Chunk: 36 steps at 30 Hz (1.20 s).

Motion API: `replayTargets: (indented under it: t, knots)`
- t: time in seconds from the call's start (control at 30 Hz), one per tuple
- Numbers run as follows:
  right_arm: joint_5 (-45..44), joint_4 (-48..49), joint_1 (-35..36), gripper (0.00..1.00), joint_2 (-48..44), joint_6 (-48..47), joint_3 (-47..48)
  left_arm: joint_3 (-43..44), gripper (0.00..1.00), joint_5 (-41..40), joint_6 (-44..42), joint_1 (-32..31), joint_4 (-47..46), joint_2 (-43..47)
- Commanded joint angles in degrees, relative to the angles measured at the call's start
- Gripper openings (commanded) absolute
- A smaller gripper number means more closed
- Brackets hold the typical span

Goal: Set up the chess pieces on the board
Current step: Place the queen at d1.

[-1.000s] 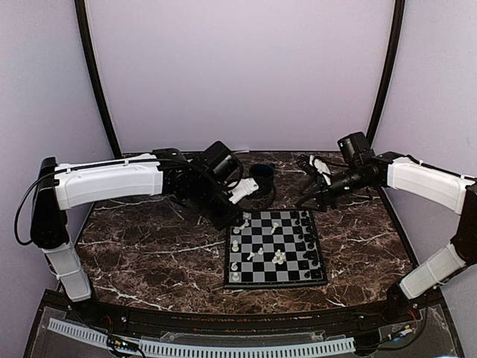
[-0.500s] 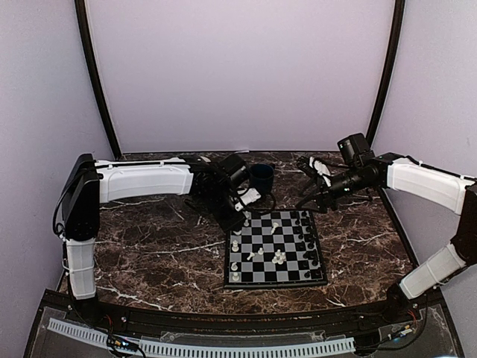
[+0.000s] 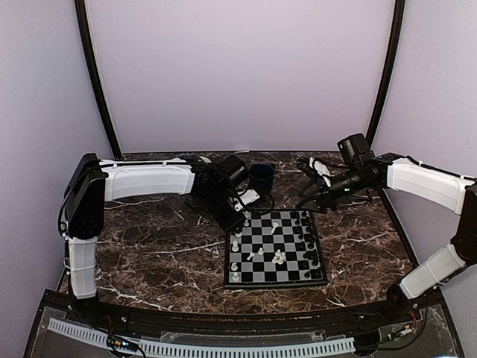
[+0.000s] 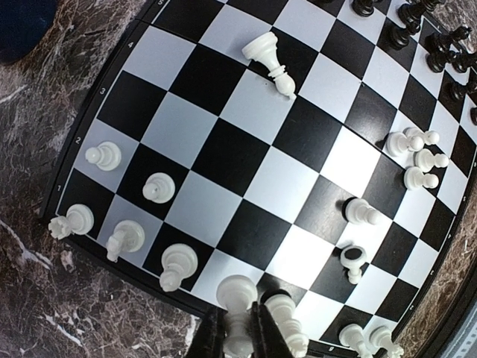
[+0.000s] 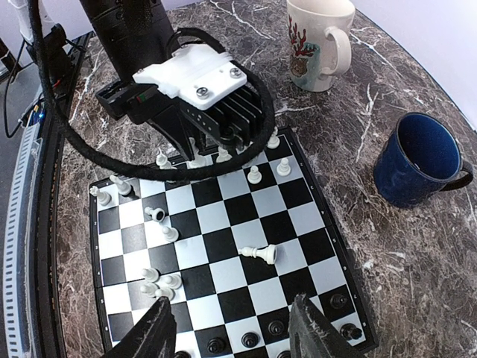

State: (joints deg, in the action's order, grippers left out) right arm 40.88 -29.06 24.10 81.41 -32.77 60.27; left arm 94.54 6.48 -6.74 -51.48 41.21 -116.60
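Note:
The board [image 3: 257,237] lies at table centre and also shows in the left wrist view [image 4: 246,149] and the right wrist view [image 5: 223,246]. White chess pieces stand along its left edge [image 4: 160,186], and a small cluster [image 4: 417,153] stands mid-board. Two white pieces lie toppled [image 4: 270,56] [image 5: 259,253]. Black pieces line the right edge [image 3: 307,239] [image 5: 246,339]. My left gripper [image 3: 240,212] [image 4: 238,335] is shut on a white piece [image 4: 237,292] at the board's far left edge row, beside another white piece [image 4: 287,321]. My right gripper [image 3: 307,200] [image 5: 232,321] is open and empty above the board's far right.
A dark blue mug [image 3: 261,177] [image 5: 417,160] stands just behind the board. A white patterned mug [image 5: 319,41] stands further left behind it. The left arm's cable loops over the board's far left corner [image 5: 149,175]. The table is dark marble [image 3: 149,246].
My left arm has reached right and forward, bringing its gripper down to the board's far left edge. In the last half second it barely moved. The right arm has not moved.

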Motion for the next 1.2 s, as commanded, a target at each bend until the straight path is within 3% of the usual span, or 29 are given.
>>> replayTargets:
  t: [0.0, 0.67, 0.87, 1.17]
  knots:
    - [0.3, 1.1, -0.3, 0.53, 0.0, -0.8, -0.6, -0.6, 0.12, 1.2, 0.4, 0.3, -0.7, -0.6]
    - [0.5, 0.9, -0.3, 0.53, 0.8, -1.1, -0.5, -2.3, 0.14, 0.1, 0.2, 0.4, -0.6, -2.5]
    - [0.8, 0.8, -0.3, 0.53, 0.8, -1.1, -0.4, -1.6, 0.25, 0.1, 0.5, 0.4, 0.7, -2.5]
    - [-0.5, -3.9, -0.3, 0.53, 2.6, -4.0, 4.6, -0.3, 0.3, -1.3, 0.8, 0.4, 3.1, 0.6]
